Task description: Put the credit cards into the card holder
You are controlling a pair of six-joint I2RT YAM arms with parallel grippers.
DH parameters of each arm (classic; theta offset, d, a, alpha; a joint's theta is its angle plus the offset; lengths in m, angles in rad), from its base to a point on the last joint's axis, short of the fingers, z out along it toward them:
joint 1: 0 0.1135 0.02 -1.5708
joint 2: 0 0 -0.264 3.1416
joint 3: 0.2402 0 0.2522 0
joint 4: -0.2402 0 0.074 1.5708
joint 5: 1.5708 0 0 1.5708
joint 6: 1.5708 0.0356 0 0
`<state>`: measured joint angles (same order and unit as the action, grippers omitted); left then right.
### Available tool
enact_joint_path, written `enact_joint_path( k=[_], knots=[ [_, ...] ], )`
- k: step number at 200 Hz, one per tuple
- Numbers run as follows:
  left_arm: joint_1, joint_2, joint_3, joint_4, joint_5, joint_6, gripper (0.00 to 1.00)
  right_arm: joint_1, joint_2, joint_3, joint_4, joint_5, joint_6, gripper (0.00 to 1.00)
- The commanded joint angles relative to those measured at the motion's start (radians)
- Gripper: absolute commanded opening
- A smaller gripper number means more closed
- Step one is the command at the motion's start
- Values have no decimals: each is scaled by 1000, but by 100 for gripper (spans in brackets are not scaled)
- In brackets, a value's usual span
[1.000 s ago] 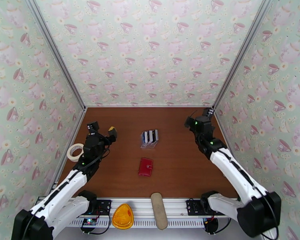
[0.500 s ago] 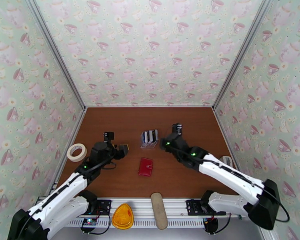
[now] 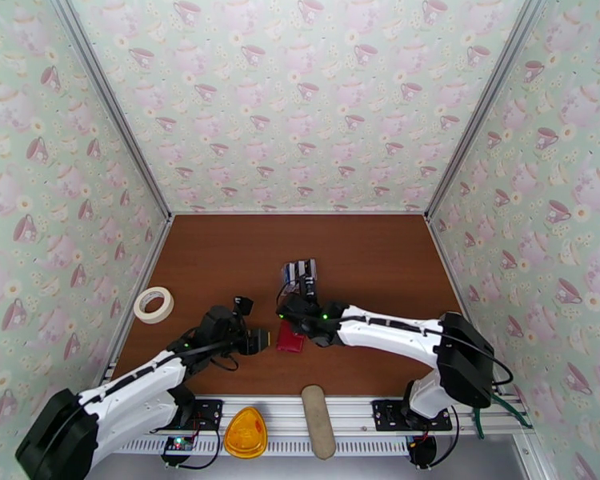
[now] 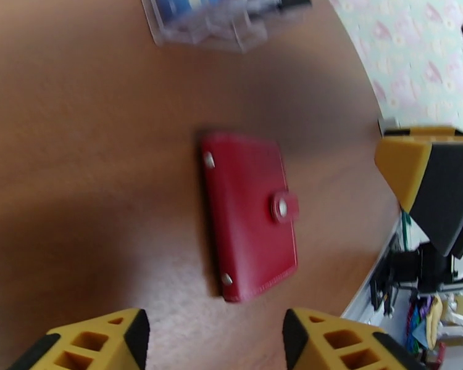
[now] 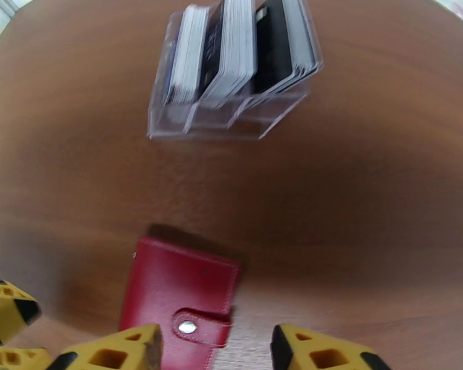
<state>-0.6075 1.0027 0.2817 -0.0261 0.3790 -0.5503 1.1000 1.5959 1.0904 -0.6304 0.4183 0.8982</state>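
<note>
The card holder (image 3: 291, 338) is a red wallet lying snapped shut and flat on the brown table (image 3: 364, 258). In the left wrist view the card holder (image 4: 250, 220) lies just ahead of my left gripper (image 4: 213, 343), whose jaws stand apart with nothing between them. From above, my left gripper (image 3: 260, 342) sits right at its left edge. My right gripper (image 3: 288, 315) hovers over its far end, jaws apart and empty. The right wrist view has the card holder (image 5: 179, 297) below my right gripper (image 5: 213, 356). Behind it, the credit cards (image 5: 231, 57) stand upright in a clear plastic stand (image 5: 225, 121).
A roll of masking tape (image 3: 154, 304) lies near the left wall. On the front rail sit an orange piece (image 3: 245, 434) and a beige oblong piece (image 3: 318, 422). Wallpapered walls close in the table on three sides. The two grippers are close together over the wallet.
Both arms swung in from the table's sides to the wallet, the left from the left, the right from the far right. Both pairs of jaws have narrowed.
</note>
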Motion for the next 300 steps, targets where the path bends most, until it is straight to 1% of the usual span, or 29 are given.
enact_joint_path(
  k=[1,7,15,39,66,113,151,198,224,240,252,300],
  knots=[
    [-34,46,-8,93,52,-5,55,8,44,38,7,-62,38,41],
    [-44,62,-7,105,49,-5,55,8,56,42,7,-71,43,38],
    [-52,82,-4,117,45,-4,54,8,69,44,11,-83,50,37],
    [-70,148,6,158,45,-14,53,8,112,49,18,-117,64,36],
    [-87,198,28,163,32,-9,51,8,147,48,45,-151,73,36],
    [-94,217,43,162,-10,-11,46,6,198,52,60,-177,89,36],
    [-95,226,40,185,-33,-25,46,-6,220,49,58,-197,99,36],
    [-103,282,57,201,-56,-39,45,-17,243,45,53,-206,94,36],
    [-106,309,65,205,-58,-39,44,-17,252,38,61,-210,90,35],
    [-106,311,61,217,-58,-41,44,-19,256,37,64,-210,87,32],
    [-107,310,60,217,-63,-43,44,-22,258,37,63,-210,84,26],
    [-106,313,63,213,-79,-49,44,-35,256,33,62,-211,62,12]
  ],
)
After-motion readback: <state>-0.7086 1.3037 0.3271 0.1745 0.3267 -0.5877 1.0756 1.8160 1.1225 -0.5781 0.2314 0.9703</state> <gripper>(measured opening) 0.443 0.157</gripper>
